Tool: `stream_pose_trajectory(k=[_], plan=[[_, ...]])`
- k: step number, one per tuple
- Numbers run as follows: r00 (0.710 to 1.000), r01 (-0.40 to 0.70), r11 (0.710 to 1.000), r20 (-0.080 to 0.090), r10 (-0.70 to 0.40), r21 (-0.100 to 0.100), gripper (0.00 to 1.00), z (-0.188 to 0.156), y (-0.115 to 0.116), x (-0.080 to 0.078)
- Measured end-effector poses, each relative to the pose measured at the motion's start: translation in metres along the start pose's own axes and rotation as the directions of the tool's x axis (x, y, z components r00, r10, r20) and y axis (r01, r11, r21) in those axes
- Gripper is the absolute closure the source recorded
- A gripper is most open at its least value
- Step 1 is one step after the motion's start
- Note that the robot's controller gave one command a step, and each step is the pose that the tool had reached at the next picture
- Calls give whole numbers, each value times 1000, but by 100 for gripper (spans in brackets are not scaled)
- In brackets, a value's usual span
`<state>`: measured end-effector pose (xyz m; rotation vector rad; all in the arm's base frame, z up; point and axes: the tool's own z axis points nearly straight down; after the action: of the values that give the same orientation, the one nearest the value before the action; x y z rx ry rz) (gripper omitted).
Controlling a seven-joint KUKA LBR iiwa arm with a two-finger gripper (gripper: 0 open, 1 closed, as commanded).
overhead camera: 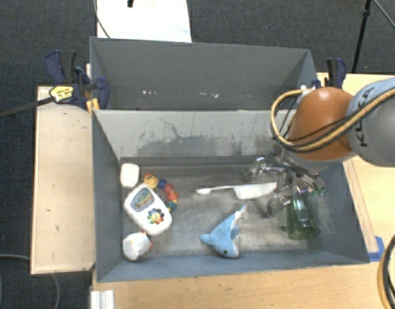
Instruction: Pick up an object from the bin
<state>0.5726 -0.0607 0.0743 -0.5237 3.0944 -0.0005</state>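
Observation:
My gripper (266, 188) is low in the right half of the bin, its two metal fingers spread open. The thick end of a long white utensil (231, 190) lies between them, not clamped; its thin handle points left. A green see-through bottle (299, 219) lies just right of and below the fingers, partly under the wrist. A blue plush fish (224, 237) rests on the floor to the front left of the gripper, apart from it.
Along the left wall lie a white toy phone (148, 209) with coloured buttons, a small white block (130, 174), some coloured beads (164, 188) and a white lump (136, 245). The arm with its orange cover and cables hangs over the right wall.

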Motion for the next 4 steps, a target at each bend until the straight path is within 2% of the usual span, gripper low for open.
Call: stream_pose_trajectory(k=[1,3,4], plan=[[1000,9,1000,19,-9,8,100,10,-2,-8],[1000,10,1000,17,-10,7,100,5,-1,-8],[1000,9,1000,6,-9,2,100,-10,0,-5]])
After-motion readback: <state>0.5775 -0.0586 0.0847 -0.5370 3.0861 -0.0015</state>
